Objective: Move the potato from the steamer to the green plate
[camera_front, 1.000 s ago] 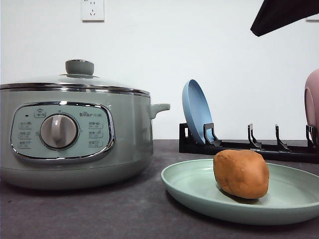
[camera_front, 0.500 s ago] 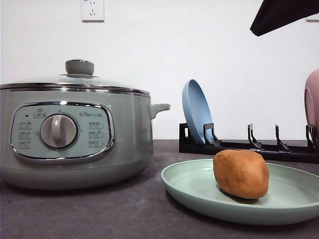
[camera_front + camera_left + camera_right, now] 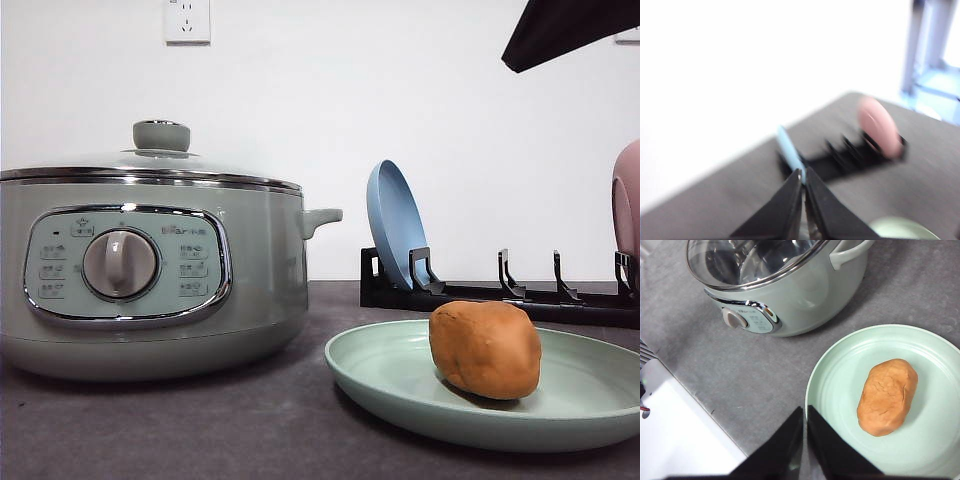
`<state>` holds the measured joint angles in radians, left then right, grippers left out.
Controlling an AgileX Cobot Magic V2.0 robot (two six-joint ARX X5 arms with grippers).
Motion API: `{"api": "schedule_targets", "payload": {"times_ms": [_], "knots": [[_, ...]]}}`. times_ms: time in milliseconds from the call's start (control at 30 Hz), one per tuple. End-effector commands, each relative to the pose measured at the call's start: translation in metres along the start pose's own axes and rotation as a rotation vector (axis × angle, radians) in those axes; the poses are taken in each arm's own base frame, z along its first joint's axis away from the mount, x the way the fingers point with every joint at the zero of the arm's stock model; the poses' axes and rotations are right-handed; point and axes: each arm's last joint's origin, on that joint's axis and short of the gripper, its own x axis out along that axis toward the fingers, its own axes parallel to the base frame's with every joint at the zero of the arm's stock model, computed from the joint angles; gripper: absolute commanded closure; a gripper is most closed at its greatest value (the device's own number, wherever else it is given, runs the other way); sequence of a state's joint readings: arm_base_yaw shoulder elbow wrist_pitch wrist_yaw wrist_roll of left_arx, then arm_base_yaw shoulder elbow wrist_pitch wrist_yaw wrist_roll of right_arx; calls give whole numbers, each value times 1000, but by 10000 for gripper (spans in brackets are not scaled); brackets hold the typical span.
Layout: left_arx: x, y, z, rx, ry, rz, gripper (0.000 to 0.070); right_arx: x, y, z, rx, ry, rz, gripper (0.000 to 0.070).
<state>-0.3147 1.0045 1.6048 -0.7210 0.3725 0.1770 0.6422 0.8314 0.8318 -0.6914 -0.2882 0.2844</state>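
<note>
The orange-brown potato (image 3: 486, 349) lies on the green plate (image 3: 380, 375) at the right front of the table. The sage-green steamer (image 3: 150, 270) stands to the left with its glass lid on. From above, the right wrist view shows the potato (image 3: 887, 396) on the green plate (image 3: 835, 390), with the steamer (image 3: 790, 300) beyond. My right gripper (image 3: 804, 411) is shut and empty, high above the plate's near rim. My left gripper (image 3: 803, 172) is also shut with nothing in it, up in the air and facing the rack.
A black dish rack (image 3: 500, 290) stands behind the green plate, holding a blue plate (image 3: 395, 225) and a pink plate (image 3: 627, 210). A dark arm part (image 3: 570, 30) hangs at the top right. A white surface (image 3: 680, 440) borders the table's edge.
</note>
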Motion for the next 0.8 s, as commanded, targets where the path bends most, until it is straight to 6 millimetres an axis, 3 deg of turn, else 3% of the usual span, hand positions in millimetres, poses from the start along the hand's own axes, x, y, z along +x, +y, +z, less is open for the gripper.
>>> {"api": "schedule_targets", "payload": {"times_ms": [0,100,300,600,767], "knots": [[-5,3,-5,36,-48,50,698,-2,3,4,-23,-17,11,700],[-23,2,-25,71,-126,150,698,-2,3,4,-23,-17,11,700],[-46,-6,-88,140,-240,376,698,-2,3,4,-23,-17,11,700],[-48,-16,-189,85,-195,582,698,-2,3,4,-23,-17,11,700],[-45,-18,-233,3,-147,663,698,-2,3,4,-23,-17,11,700]]}}
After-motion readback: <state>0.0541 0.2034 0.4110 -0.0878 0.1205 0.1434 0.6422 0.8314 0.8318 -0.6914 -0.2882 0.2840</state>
